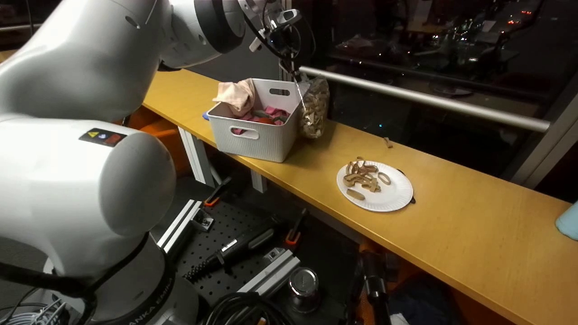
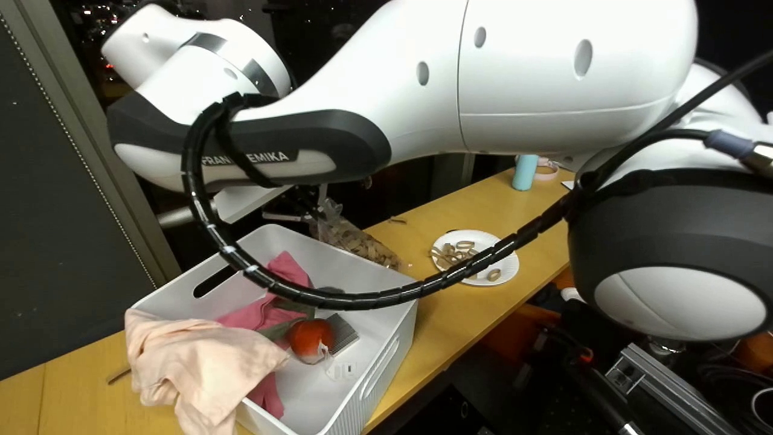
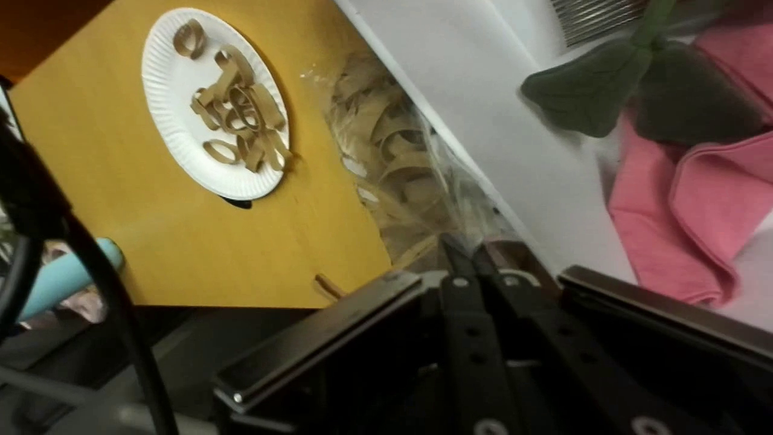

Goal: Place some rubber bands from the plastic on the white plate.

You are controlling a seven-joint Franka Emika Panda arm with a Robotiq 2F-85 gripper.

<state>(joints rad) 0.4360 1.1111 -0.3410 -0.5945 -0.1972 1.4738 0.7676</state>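
Note:
My gripper point(image 3: 464, 249) is shut on the gathered neck of the plastic point(image 3: 401, 163), a clear bag full of tan-brown bands. In an exterior view the plastic point(image 1: 317, 108) hangs down from the gripper point(image 1: 294, 74), right beside the white bin; whether its bottom touches the table I cannot tell. The white plate point(image 1: 393, 194) lies flat on the table, apart from the bag. A tangle of rubber bands point(image 1: 361, 177) rests on it, also visible in the wrist view as rubber bands point(image 3: 238, 109). The arm hides the gripper's fingertips in an exterior view, where the plastic point(image 2: 362, 243) shows partly.
The white bin point(image 1: 253, 146) holds pink cloth, an orange-red ball-like thing point(image 2: 311, 338) and a leafy green thing point(image 3: 580, 87); a peach cloth point(image 2: 205, 362) drapes over its rim. One loose band point(image 1: 388, 142) lies near the window side. A turquoise bottle point(image 2: 525, 172) stands farther along the table.

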